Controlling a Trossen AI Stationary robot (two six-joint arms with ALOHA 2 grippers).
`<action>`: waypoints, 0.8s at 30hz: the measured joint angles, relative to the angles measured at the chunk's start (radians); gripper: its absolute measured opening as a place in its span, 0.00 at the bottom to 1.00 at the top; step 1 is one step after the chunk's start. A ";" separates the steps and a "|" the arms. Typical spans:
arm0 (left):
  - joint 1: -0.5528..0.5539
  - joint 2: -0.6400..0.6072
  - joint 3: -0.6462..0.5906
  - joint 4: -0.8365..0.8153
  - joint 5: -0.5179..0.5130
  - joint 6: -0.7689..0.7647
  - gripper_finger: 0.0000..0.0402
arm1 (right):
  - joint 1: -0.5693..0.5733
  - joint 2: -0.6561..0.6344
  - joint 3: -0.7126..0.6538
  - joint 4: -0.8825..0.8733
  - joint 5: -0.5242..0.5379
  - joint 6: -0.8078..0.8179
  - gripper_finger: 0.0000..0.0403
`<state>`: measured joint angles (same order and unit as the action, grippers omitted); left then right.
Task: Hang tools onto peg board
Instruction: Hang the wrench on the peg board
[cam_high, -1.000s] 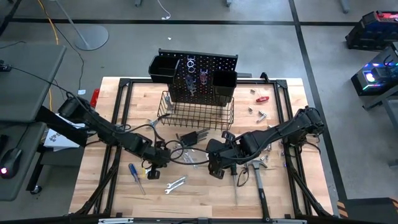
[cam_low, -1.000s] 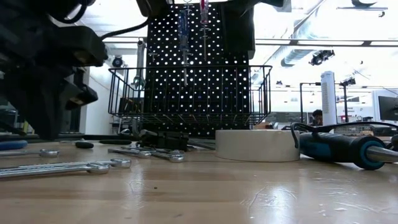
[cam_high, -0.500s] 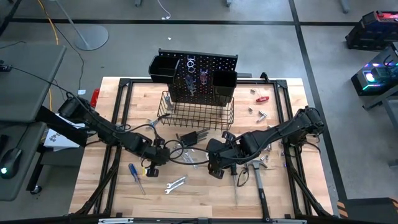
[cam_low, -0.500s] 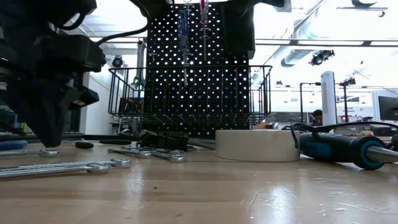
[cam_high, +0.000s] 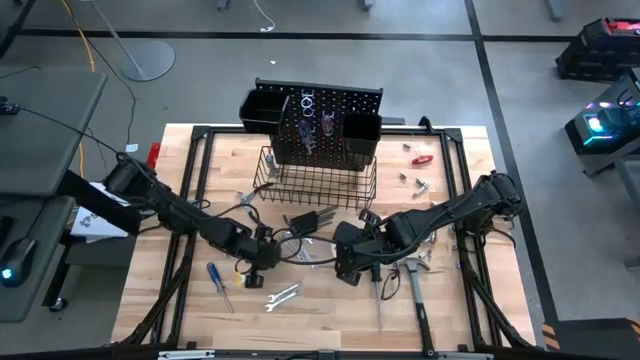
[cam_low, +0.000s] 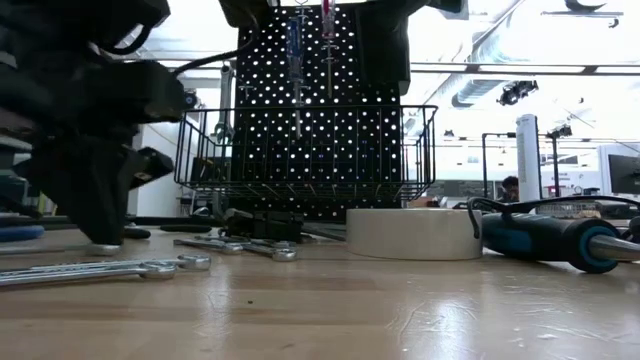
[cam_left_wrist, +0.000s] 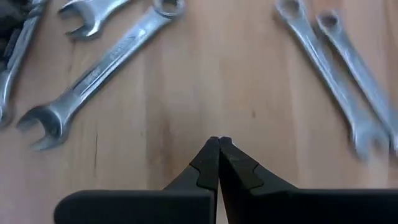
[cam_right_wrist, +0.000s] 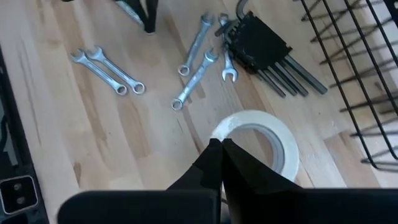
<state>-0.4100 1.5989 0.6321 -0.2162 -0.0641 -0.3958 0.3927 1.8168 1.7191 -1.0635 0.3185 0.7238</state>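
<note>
The peg board (cam_high: 325, 125) stood upright at the far side of the table (cam_high: 450, 310), and a few tools already hung on it; a blue-handled screwdriver (cam_low: 294, 45) and a red-handled one (cam_low: 327, 18) showed against its holes in the low view, with a silver wrench (cam_low: 224, 100) hanging at its left edge; so a start had been made, but by the look of it most of the job remained. Down on the wood lay plenty: a pair of wrenches (cam_high: 283, 296) near the front, more wrenches (cam_right_wrist: 198, 62) beside a black hex-key set (cam_right_wrist: 261, 50), the white tape roll (cam_right_wrist: 264, 146), a blue-handled screwdriver (cam_high: 219, 285) at the left, the claw hammer (cam_high: 415, 285) at the right, and a small red item (cam_high: 421, 159) off by the far right corner.

The left gripper (cam_left_wrist: 218, 144) hung low over bare wood with wrenches on either side of it; its jaws were pressed together and held nothing. The right gripper (cam_right_wrist: 217, 146) hovered high above the near edge of the tape roll; its jaws too were closed and empty.

Judged from that, neither arm had a tool in hand; every item on the tabletop was yet to be picked up and hung, and the left arm looked best placed for a wrench.
</note>
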 joint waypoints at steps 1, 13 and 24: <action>0.001 0.012 0.001 0.016 -0.015 -0.064 0.00 | 0.000 0.000 0.000 -0.013 -0.001 0.006 0.00; 0.001 0.034 -0.010 0.063 -0.324 -1.014 0.00 | 0.020 0.000 0.000 -0.083 -0.006 0.046 0.00; -0.098 0.099 -0.014 0.170 -0.472 -1.640 0.00 | 0.018 0.057 0.000 -0.086 -0.009 0.017 0.00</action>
<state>-0.5081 1.6976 0.6182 -0.0465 -0.5364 -2.0362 0.4110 1.8735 1.7191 -1.1493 0.3100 0.7410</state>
